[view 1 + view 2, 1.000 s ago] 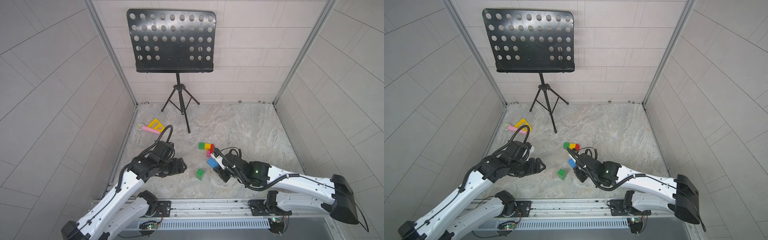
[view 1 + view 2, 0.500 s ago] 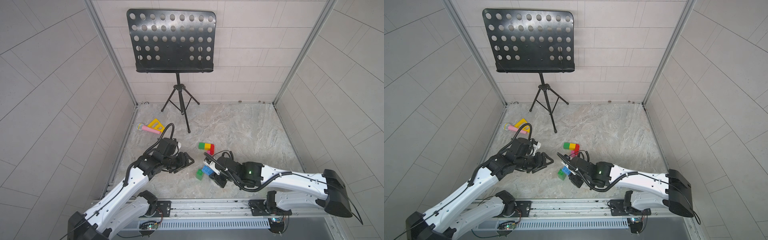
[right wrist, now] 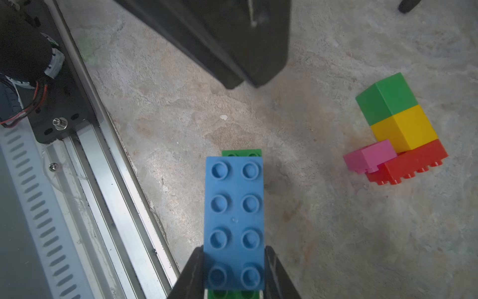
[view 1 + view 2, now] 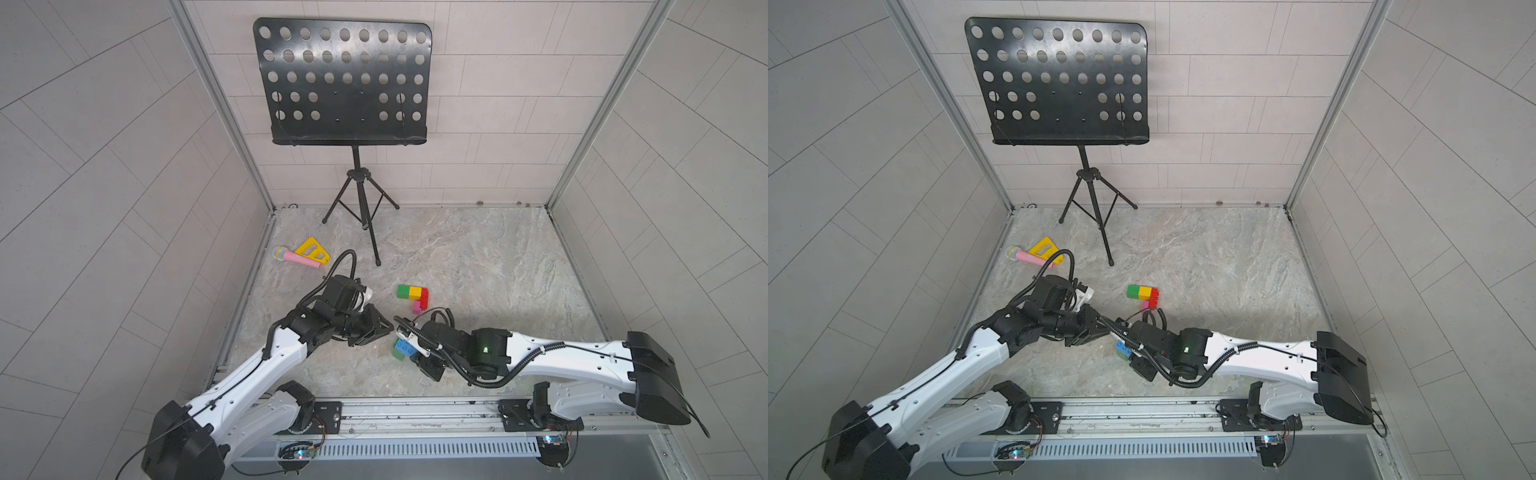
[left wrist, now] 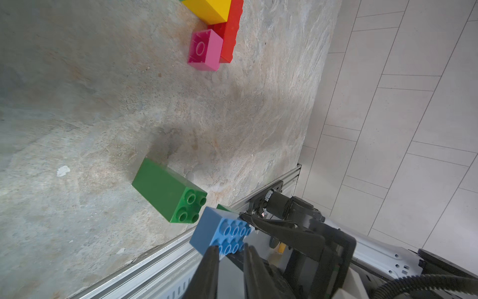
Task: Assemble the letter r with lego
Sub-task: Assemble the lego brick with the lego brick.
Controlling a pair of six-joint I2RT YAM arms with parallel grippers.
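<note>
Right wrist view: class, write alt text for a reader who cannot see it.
The right tool grips a long blue studded plastic brick, a green plastic brick showing from under it. On the grey stone-look tabletop lies a cluster of green, yellow, pink and red bricks.

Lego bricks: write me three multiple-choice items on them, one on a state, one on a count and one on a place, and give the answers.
1. The right hand is:
A. open and empty
B. shut on the blue brick
C. out of sight in every view

2. Studs on the blue brick's studded face:
A. four
B. six
C. eight

3. The pink brick lies:
A. against the red brick
B. on the blue brick
C. alone, touching nothing

Answers:
1 B: the right wrist view shows it clamping the brick's sides.
2 C: two rows of four show there.
3 A: both wrist views show pink touching red.
</note>
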